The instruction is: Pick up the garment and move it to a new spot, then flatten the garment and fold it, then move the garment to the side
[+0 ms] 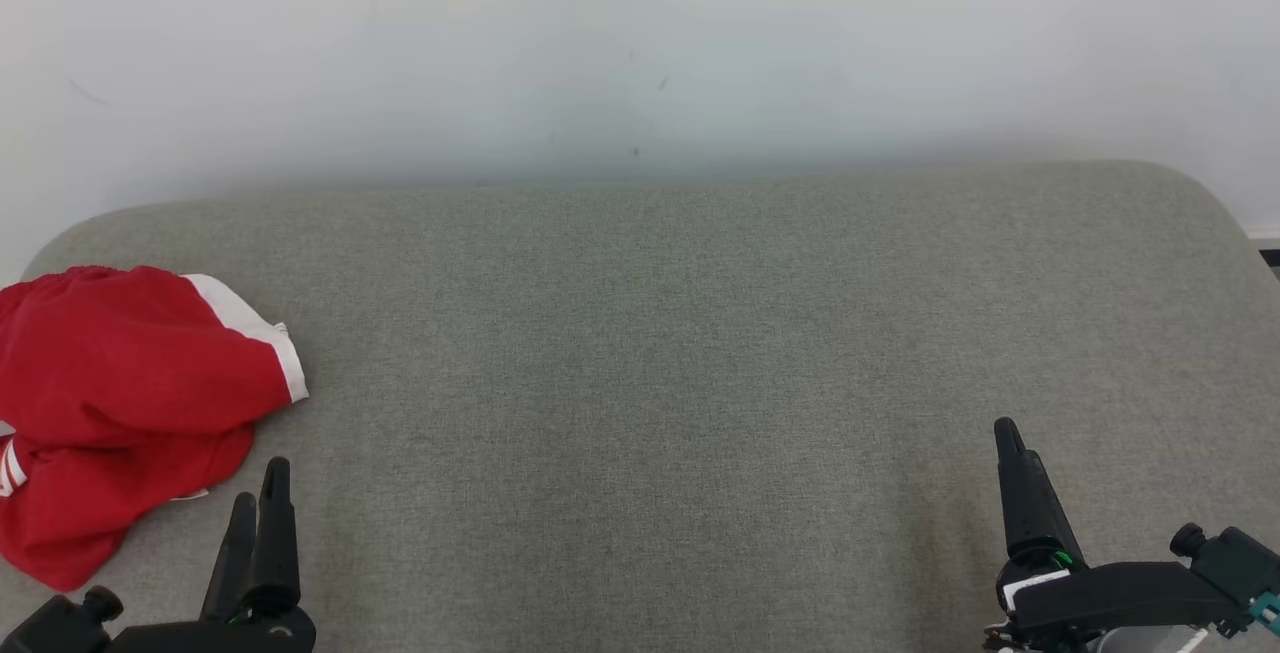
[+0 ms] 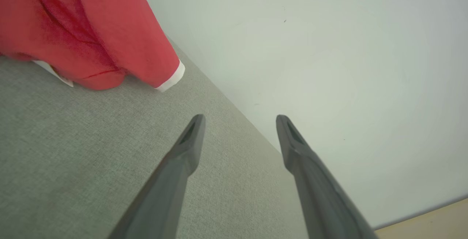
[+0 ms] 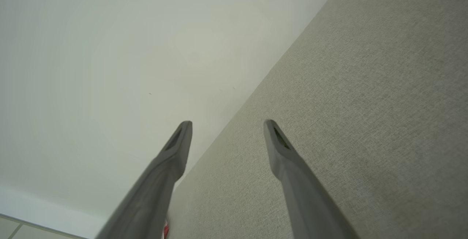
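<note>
Just left of the wide-open left gripper (image 1: 260, 481), the red garment (image 1: 120, 383) lies untouched.

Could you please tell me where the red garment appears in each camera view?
Head view: red garment at far left, crumpled on the grey cushion.
Left wrist view: garment at upper left.
Right wrist view: garment, a tiny sliver at bottom edge.
Shared landmark: the cushion's edge against the pale wall.
</note>
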